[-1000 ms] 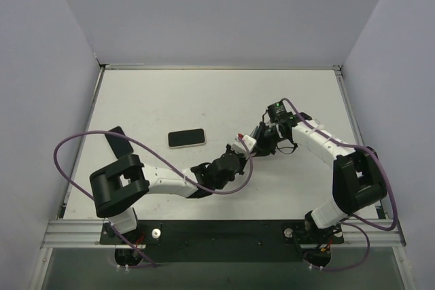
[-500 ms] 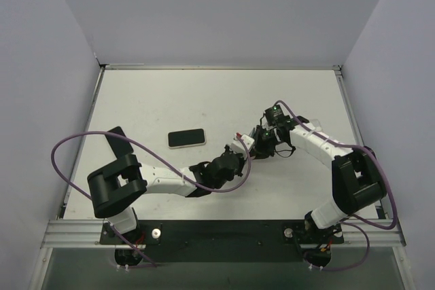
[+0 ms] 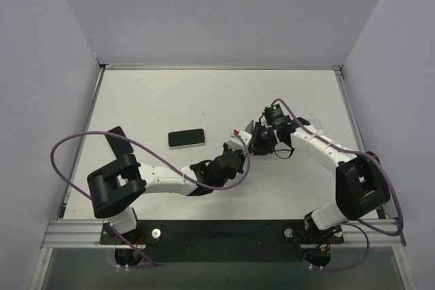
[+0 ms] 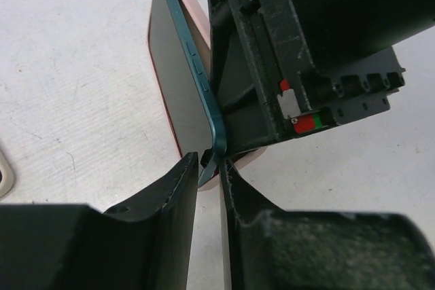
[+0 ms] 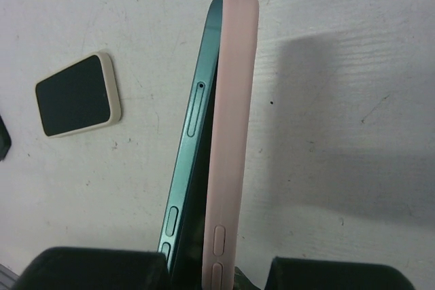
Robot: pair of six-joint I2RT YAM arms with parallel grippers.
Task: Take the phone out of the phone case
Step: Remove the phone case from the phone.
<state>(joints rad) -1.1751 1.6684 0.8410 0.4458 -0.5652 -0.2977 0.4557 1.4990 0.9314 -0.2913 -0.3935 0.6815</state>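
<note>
The teal phone stands on edge above the table, partly peeled out of its pink phone case. A gap shows between them at the near end; they still meet at the far end. My right gripper is shut on the case and phone from one end. In the left wrist view the phone has its lower corner between the tips of my left gripper. Those jaws stand slightly apart, with a sliver of daylight beside the corner. From the top view both grippers meet at the phone in the table's middle.
A second phone with a dark screen and a cream case lies flat left of the grippers, also seen in the right wrist view. A black object sits near the left edge. Grey walls enclose the white table.
My left gripper's jaws have parted slightly at the phone's corner. Both arms have shifted a little toward the back left with the phone and case.
</note>
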